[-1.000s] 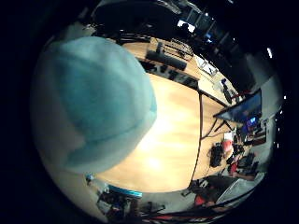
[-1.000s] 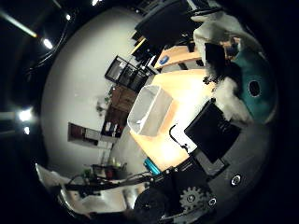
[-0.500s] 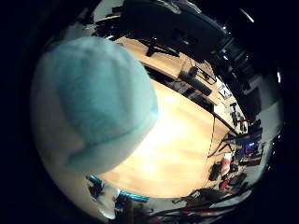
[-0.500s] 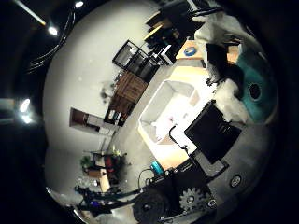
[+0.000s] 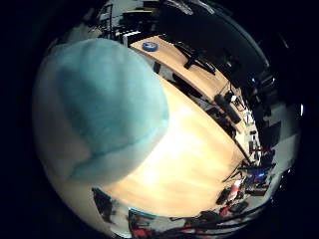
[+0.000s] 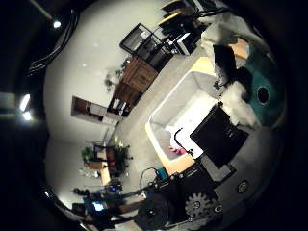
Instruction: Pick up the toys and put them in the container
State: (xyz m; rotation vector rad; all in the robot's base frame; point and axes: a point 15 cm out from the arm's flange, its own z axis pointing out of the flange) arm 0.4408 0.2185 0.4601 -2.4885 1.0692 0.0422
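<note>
A teal and white plush toy (image 5: pixel 99 109) sits right against the palm and fills much of the little finger side view. In the thumb side view the same toy (image 6: pixel 260 91) shows a dark eye, with white fur and a black finger (image 6: pixel 225 60) curled against it. My hand (image 6: pixel 216 144) is shut on this toy and holds it above the wooden table (image 5: pixel 199 164). The white container (image 6: pixel 178 110) stands open on the table below the hand. A small pink thing (image 6: pixel 175 150) lies inside it.
A blue tape roll (image 5: pixel 149 46) lies on a farther wooden desk, along with keyboards and monitors (image 5: pixel 227 107). A dark wooden cabinet (image 6: pixel 139 79) and a black shelf unit (image 6: pixel 149 45) stand by the wall beyond the container.
Both views have swung round as the hand moved. The container now looks larger and nearer in the thumb side view. The plush toy stays against the palm.
</note>
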